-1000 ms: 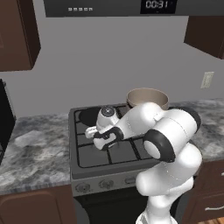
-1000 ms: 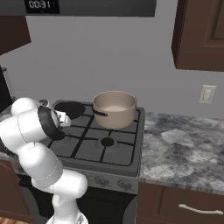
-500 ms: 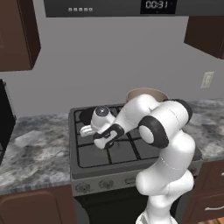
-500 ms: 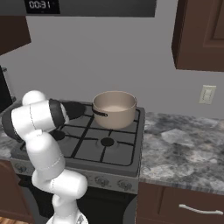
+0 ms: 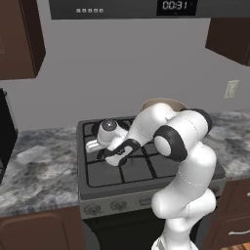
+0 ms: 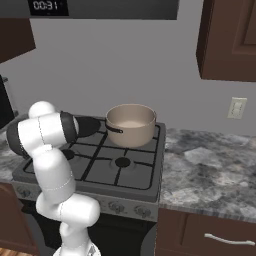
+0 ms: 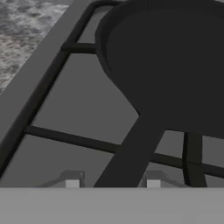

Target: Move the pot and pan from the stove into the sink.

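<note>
Reaching low over the left side of the stove (image 5: 146, 168), the white robot arm bends down so that its gripper (image 7: 113, 183) sits just above the black grates. In the hand view, the two small finger tips (image 7: 72, 181) stand one on each side of the straight black handle of the pan (image 7: 175, 65), with the handle running up between them toward the pan's round, shallow, matte-black bowl. Whether the tips press on the handle or merely flank it cannot be told; they stand fairly close together with the handle between them. The pan rests on the grate at the rear left of the cooktop, near the speckled grey stone counter (image 7: 26, 26) that borders the stove on that side. In the right base view, a sliver of the pan's dark rim shows just behind the arm's elbow, and the pot (image 6: 131, 124), a deep beige saucepan with a paler inside and a dark handle pointing left, stands upright on the rear right burner, well apart from the gripper. In the left base view, the pot's rim peeks out behind the arm's upper link. Dark wooden cabinets (image 6: 227, 40) hang above the counter.
</note>
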